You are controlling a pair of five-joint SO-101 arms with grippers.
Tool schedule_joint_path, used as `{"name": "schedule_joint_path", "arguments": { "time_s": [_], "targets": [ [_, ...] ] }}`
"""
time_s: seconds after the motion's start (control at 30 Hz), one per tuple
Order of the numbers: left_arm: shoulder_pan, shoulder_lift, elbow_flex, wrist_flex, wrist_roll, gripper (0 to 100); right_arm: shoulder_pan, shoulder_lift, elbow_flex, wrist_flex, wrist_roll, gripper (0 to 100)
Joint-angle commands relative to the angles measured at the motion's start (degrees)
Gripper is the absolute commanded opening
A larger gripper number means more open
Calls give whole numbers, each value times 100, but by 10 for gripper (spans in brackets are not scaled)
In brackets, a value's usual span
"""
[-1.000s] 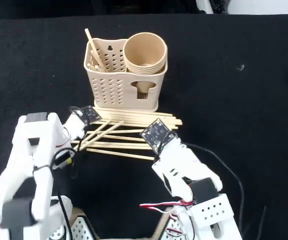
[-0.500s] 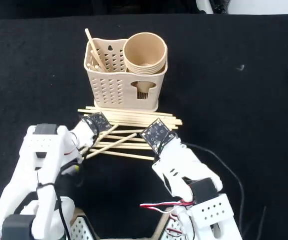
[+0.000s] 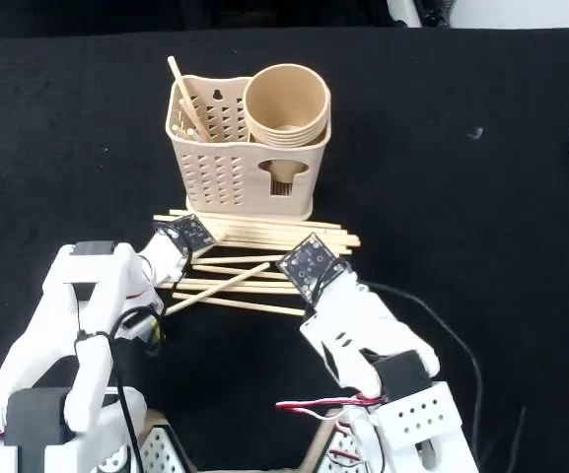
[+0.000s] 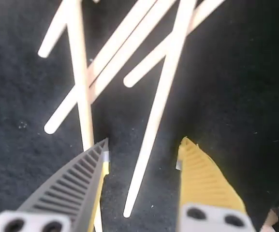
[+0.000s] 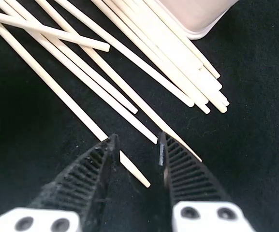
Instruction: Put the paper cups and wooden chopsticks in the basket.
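chopsticks (image 3: pixel 264 236) lie in a loose fan on the black tabletop (image 3: pixel 481 256), just near of the basket (image 3: pixel 230 177), several crossing each other. the paper cups (image 3: pixel 286 99) already sit stacked in the basket's right compartment, and a leaning stick (image 3: pixel 185 94) pokes out of its left compartment. the left gripper (image 4: pixel 144 145) hangs low over the left end of the pile with its fingers wide, and a single chopstick (image 4: pixel 161 106) runs between them, not yet pinched. the right gripper (image 5: pixel 137 140) sits over the right part of the pile, fingers narrow and holding nothing. the step in hand looks like the left arm picking one stick. to do it well, the arm should drop until the fingers reach the tabletop and close across the stick. it should keep clear of the neighbour beside the grey finger, so only one comes up. a grasp nearer the stick's middle would likely stop it swinging on the way to the basket.
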Motion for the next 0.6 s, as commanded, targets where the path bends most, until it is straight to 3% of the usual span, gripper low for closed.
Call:
{"name": "schedule_joint_path", "arguments": {
  "time_s": [0.0, 0.23, 0.57],
  "targets": [
    [-189, 0, -576, 352, 62, 227, 79, -84, -13, -114, -9, 140],
    [-251, 35, -1402, 1090, 62, 227, 79, -84, -13, -114, -9, 140],
    [-198, 79, -1103, 563, 18, 233, 88, -84, -13, -114, -9, 140]
  ]
}}
